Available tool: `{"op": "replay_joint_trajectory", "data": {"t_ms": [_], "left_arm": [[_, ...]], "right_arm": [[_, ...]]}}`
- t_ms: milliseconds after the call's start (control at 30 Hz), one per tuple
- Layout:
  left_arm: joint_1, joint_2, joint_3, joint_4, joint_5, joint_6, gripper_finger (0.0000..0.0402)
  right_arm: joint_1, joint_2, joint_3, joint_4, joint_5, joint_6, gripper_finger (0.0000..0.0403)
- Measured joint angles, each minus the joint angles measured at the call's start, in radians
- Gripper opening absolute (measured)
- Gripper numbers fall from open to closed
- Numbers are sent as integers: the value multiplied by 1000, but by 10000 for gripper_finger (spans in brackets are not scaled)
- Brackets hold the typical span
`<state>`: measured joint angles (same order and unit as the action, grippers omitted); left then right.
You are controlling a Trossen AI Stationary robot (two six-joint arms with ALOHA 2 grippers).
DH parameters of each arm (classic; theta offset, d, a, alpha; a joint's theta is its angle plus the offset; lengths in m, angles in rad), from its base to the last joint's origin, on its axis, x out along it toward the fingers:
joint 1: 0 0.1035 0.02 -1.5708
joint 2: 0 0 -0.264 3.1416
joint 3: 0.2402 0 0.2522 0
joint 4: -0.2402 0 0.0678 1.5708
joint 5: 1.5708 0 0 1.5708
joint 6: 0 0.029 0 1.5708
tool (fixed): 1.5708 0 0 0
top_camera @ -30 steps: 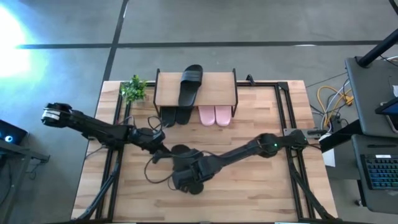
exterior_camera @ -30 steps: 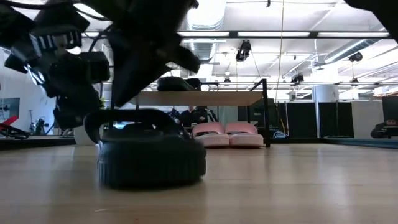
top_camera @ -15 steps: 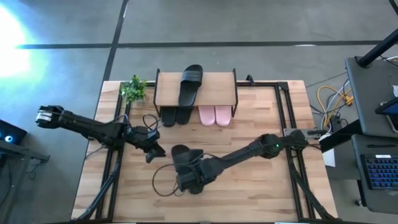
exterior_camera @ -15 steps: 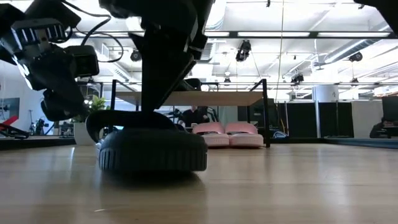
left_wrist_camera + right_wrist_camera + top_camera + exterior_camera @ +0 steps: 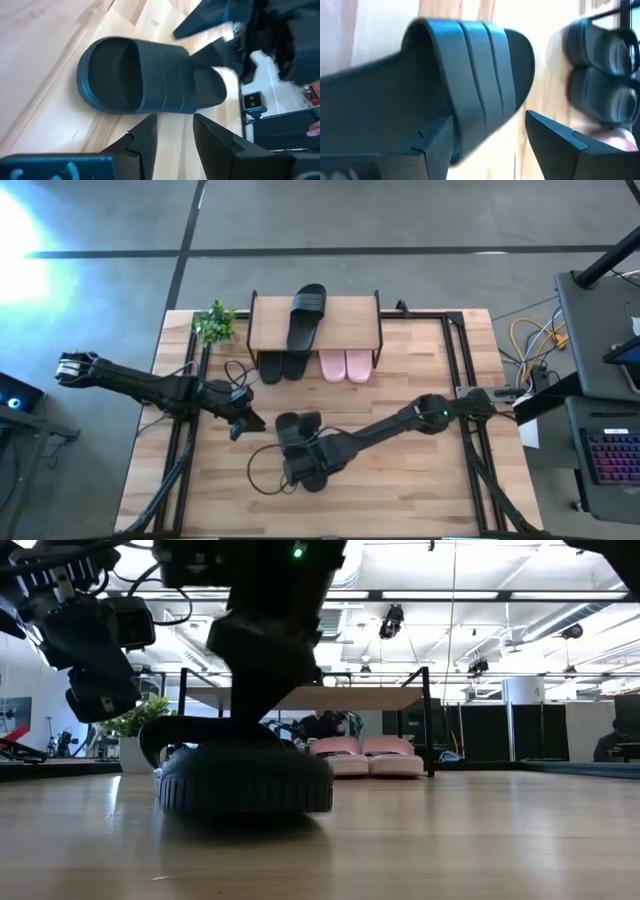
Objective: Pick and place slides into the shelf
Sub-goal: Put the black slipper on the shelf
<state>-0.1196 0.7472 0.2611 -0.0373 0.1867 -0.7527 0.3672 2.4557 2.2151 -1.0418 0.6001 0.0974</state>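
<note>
One black slide (image 5: pixel 297 428) lies sole down on the wooden table in front of the shelf (image 5: pixel 270 325). My right gripper (image 5: pixel 300 463) stands open just above its strap (image 5: pixel 470 75), and the strap's side lies between the fingers. My left gripper (image 5: pixel 174 117) hovers open to the slide's left with nothing between its fingers. Another black slide (image 5: pixel 306 315) lies on the shelf's top board. A black pair (image 5: pixel 280 366) and a pink pair (image 5: pixel 345 365) stand on the table under the board. My right gripper comes at the loose slide from above, near the strap's side edge (image 5: pixel 462 137). One finger (image 5: pixel 432 147) lies right beside that edge; whether it touches, I cannot tell. The other finger (image 5: pixel 560 145) is apart from the slide, over bare wood. The slide rests flat on the table.
A small green plant (image 5: pixel 214 322) stands at the shelf's left end. Loose black cables (image 5: pixel 262 477) loop on the table near my right arm. Black frame rails (image 5: pixel 458 380) run along the table's sides. Bare wood lies to the right of the loose slide.
My left gripper has drawn back from the loose slide toward the table's left edge. The slide, then partly hidden under my right gripper, now shows more of its toe end and lies flat on the table.
</note>
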Motion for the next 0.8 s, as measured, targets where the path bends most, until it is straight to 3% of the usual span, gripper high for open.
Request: {"op": "replay_joint_trajectory", "data": {"t_ms": [400,533,700,800], "left_arm": [[0,14,-1,0,3,0,111],[0,22,-1,-1,22,0,111],[-1,14,-1,0,48,1,111],[-1,4,-1,0,48,1,111]], "right_arm": [[-28,1,-50,193,-26,-115,210],[-37,1,-51,194,-23,-47,149],[-41,1,-51,188,-18,33,32],[-41,-3,-48,175,-5,80,17]]}}
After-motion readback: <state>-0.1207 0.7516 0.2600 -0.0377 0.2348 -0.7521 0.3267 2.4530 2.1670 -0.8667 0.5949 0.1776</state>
